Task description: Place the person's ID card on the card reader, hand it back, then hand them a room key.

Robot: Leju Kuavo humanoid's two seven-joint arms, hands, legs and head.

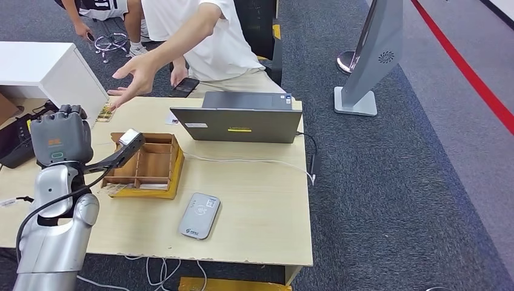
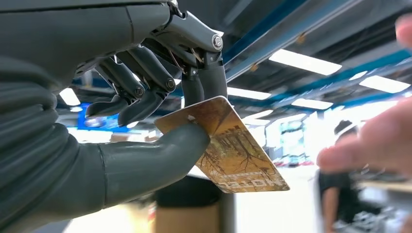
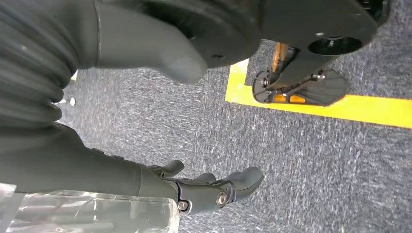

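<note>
The left hand (image 2: 145,107) is raised on its bent arm, thumb and fingers (image 2: 206,82) pinching the room key (image 2: 233,145). The right hand (image 3: 160,160) hangs with its fingers loosely apart.

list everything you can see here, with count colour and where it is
card: several, one brown-gold, pinched in left hand, others on the table and in the tray
card reader: 1, grey-white, near edge of table
wooden tray: 1, brown, divided, left of the reader
laptop: 1, grey, far side of table
table: 1, light wood
phone: 1, black, in the person's lower hand
stand: 1, grey, on the carpet to the right
people's hands: several, one reaching out over the table's far edge
left hand: grey, raised, holding the card
right hand: dark grey, hanging over the carpet, holding nothing
</note>
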